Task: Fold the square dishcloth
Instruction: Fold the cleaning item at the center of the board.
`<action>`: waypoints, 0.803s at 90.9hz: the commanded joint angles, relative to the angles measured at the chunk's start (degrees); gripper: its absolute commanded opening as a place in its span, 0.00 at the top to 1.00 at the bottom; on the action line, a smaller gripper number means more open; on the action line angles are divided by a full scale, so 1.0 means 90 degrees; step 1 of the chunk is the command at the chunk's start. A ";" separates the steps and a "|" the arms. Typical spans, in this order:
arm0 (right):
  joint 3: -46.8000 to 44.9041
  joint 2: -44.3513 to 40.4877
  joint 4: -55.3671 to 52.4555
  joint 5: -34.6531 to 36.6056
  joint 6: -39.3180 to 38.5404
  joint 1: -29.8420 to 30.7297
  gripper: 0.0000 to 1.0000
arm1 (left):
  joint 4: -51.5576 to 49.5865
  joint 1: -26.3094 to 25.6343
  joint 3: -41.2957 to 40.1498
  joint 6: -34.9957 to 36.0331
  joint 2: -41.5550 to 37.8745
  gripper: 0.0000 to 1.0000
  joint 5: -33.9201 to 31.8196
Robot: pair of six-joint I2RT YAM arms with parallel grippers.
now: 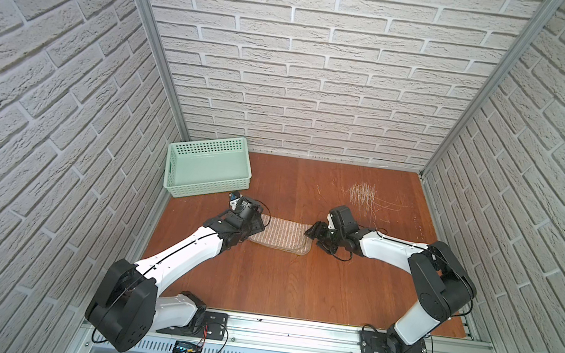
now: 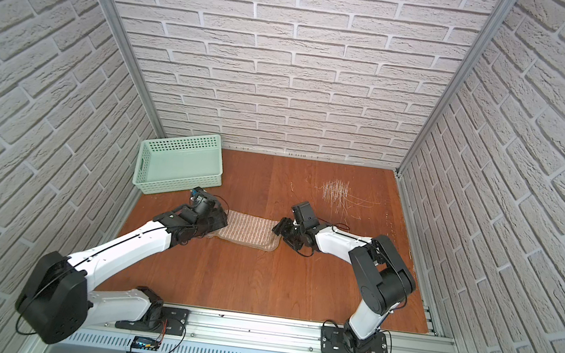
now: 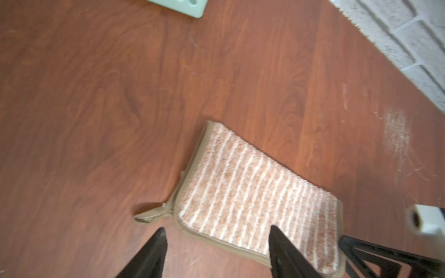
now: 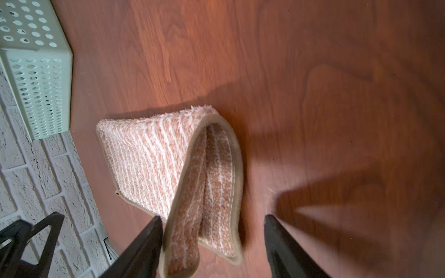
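The square dishcloth [image 1: 281, 237] lies doubled over on the wooden table [image 1: 297, 287], stretched between the two grippers, with one short end under each. In both top views it sits flat, well apart from the mint-green basket [image 2: 179, 180] that stands beyond the left arm's wrist.

The left gripper [image 3: 219, 235] hangs over its end of the cloth with the jaws spread wide and nothing pinched. One fingertip [image 3: 277, 238] is above the striped pile, and the other is out past the beige edging, over bare wood. The small corner loop [image 3: 150, 214] pokes out flat on the table just ahead of that outer finger.

The right gripper [image 4: 212, 221] also stands wide, and the cloth's other end reaches in between its fingers. Here the top layer is lifted and curls up close beside one finger [image 4: 154, 231], while the lower layer lies on the wood. The other finger is clear of the cloth. I cannot tell whether the raised layer touches that near finger. Pale scratch marks [image 1: 362, 193] show on the table beyond the right wrist.
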 commanded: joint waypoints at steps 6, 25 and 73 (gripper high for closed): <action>0.0023 0.0172 -0.0017 -0.0042 -0.0080 0.0137 0.31 | -0.0480 0.0433 -0.0195 0.0398 0.0111 0.29 0.0202; -0.0050 0.0208 -0.0063 0.0004 -0.0076 0.0180 0.39 | -0.0200 0.0592 -0.0291 0.0556 0.0671 0.34 0.0467; -0.0290 0.0481 0.0147 -0.0045 0.0009 0.0180 0.80 | 0.0075 0.0671 -0.0206 0.0735 0.1416 0.41 0.0537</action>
